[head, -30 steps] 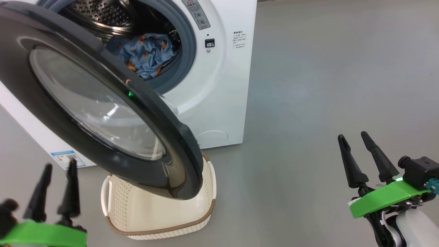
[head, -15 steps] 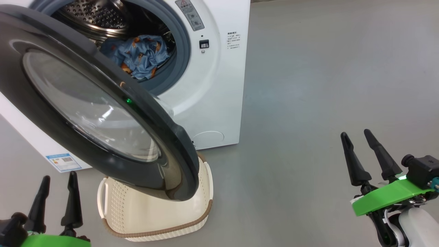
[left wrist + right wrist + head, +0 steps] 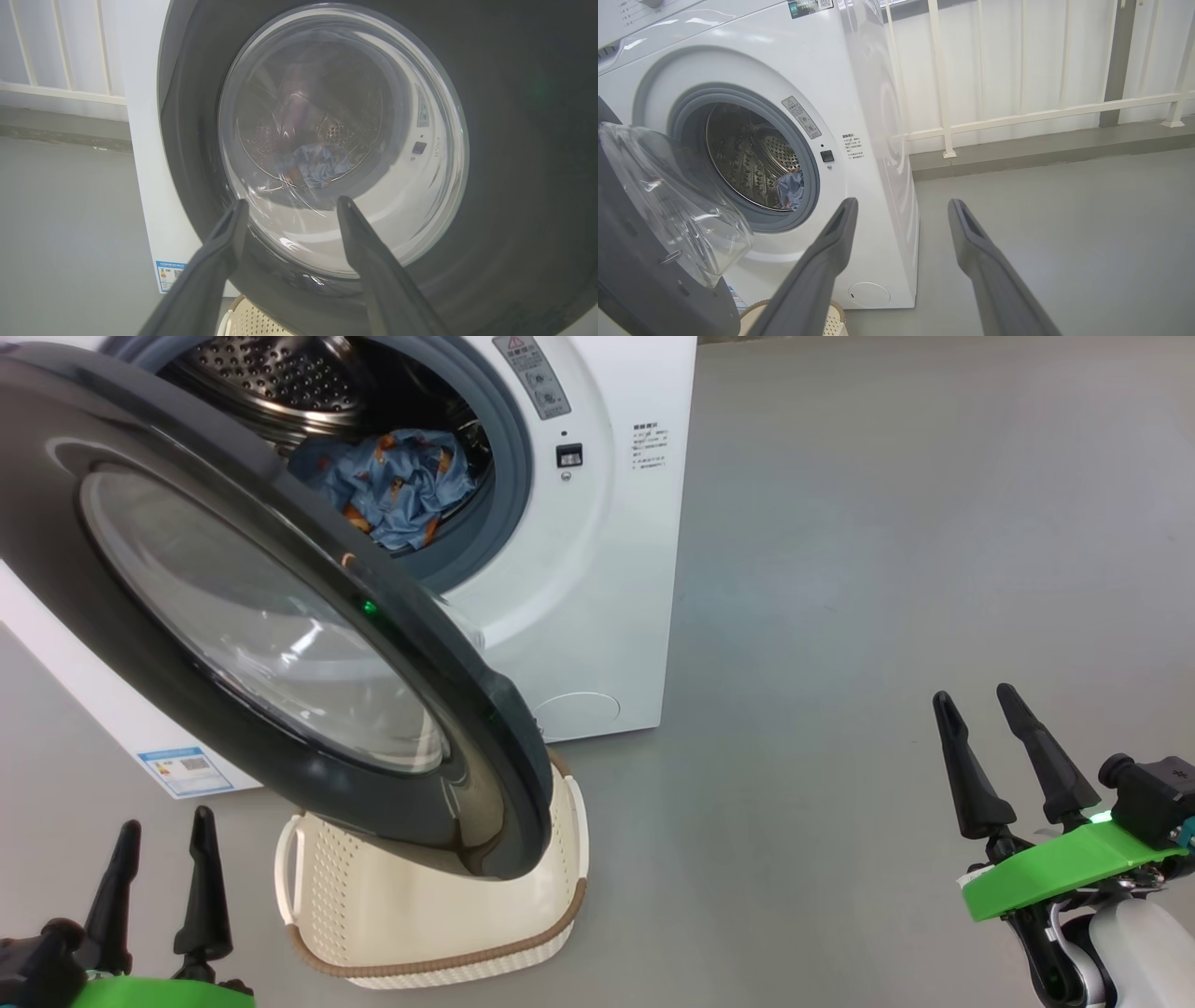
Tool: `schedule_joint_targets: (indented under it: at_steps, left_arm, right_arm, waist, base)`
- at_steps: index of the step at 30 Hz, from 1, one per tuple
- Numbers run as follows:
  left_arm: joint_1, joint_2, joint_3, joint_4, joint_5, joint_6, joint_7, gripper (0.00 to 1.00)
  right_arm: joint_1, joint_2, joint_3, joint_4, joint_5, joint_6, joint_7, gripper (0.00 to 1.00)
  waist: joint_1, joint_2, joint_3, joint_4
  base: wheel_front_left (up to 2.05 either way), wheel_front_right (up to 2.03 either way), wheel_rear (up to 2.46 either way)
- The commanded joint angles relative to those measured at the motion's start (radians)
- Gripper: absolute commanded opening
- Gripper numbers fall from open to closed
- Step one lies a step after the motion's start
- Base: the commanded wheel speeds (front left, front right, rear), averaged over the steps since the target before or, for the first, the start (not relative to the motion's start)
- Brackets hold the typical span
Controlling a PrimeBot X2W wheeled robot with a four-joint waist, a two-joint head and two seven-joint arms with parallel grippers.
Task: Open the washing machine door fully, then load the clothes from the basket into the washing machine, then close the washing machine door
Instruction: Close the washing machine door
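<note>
Loading looks done or nearly so. The light blue garment (image 3: 397, 485) lies low at the front of the steel drum (image 3: 271, 373). What I can see of the basket (image 3: 420, 924) past the door holds nothing. I see no cream garment and cannot tell where it is.

The washing machine door (image 3: 280, 616) hangs swung out over the basket, outer glass toward me.

Step in hand, as I judge it: closing the door. Next move calls for a flat push on the door's outer face, near its free edge, swinging it to the grey gasket (image 3: 509, 476) until it latches, with no cloth caught.

My left gripper (image 3: 166, 821): fingers spread wide, empty, facing the glass, apart from it. My right gripper (image 3: 973, 693): likewise spread and empty, well apart over the floor (image 3: 840, 616).
</note>
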State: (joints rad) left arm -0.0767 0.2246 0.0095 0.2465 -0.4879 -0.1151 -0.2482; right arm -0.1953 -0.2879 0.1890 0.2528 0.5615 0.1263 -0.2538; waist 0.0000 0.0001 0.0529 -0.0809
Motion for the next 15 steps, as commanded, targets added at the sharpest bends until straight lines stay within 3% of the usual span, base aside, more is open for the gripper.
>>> schedule_joint_targets:
  at_steps: [1, 15]
  left_arm:
    - [-0.024, 0.021, 0.041, -0.016, 0.014, -0.006, -0.013, 1.00]
    - [-0.029, 0.007, 0.048, -0.014, 0.033, -0.013, -0.013, 1.00]
  right_arm:
    - [-0.004, -0.015, 0.013, -0.026, -0.011, 0.004, -0.008, 1.00]
    - [-0.005, -0.014, 0.017, -0.025, -0.009, 0.004, -0.008, 1.00]
  waist:
    - [0.0000, -0.0001, 0.001, 0.002]
    - [0.0000, -0.0001, 0.002, 0.015]
  base:
    - [0.00, 0.00, 0.00]
    - [0.00, 0.00, 0.00]
